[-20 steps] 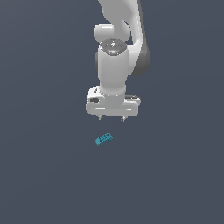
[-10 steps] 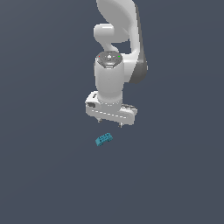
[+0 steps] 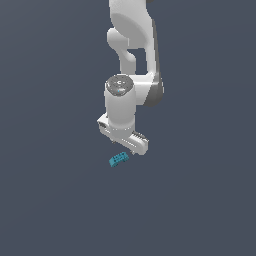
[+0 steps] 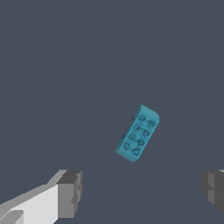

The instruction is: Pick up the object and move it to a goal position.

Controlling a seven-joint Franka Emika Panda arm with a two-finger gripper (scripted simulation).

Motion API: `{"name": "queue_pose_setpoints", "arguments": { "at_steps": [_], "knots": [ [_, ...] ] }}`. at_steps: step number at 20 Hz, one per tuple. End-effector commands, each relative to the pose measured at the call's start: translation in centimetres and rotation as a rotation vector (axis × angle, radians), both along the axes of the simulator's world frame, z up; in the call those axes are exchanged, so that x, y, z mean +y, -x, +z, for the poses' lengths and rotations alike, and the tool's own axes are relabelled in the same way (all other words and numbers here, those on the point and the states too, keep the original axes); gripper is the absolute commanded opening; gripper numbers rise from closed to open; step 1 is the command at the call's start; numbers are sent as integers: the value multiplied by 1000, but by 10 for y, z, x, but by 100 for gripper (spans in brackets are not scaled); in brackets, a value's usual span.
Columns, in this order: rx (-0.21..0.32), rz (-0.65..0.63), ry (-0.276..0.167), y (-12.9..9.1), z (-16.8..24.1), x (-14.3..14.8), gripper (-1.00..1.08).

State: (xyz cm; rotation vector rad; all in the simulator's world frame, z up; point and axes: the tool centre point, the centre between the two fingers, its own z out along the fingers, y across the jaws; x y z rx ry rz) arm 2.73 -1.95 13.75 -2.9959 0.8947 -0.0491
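**Brick ahead of my open fingers**

From my wrist camera I see the teal-blue brick point(image 4: 137, 133) lying flat on the plain dark grey surface point(image 4: 65, 65), its studded face towards me, the studs in two rows along its length. It sits askew to the line between my fingertips, not square with them. My gripper point(image 4: 142, 192) is spread wide: one grey pad point(image 4: 70, 193) on its white finger shows at one edge, the other at the opposite edge, partly cut off. The brick lies clear of both pads, touching neither, beyond the gap between them.
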Motion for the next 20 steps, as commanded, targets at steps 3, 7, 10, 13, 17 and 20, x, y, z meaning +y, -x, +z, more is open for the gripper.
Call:
{"name": "queue_pose_setpoints", "arguments": {
  "at_steps": [3, 7, 10, 13, 17, 20],
  "knots": [
    [10, -140, -5, -1, -18, -6, 100],
    [19, -261, -7, -2, -33, -11, 100],
    [24, -338, -7, -2, -43, -15, 100],
    [28, -401, -6, -2, -51, -18, 100],
    [32, -463, -5, -2, -59, -21, 100],
    [34, -494, -4, -2, -63, -22, 100]
  ]
}}
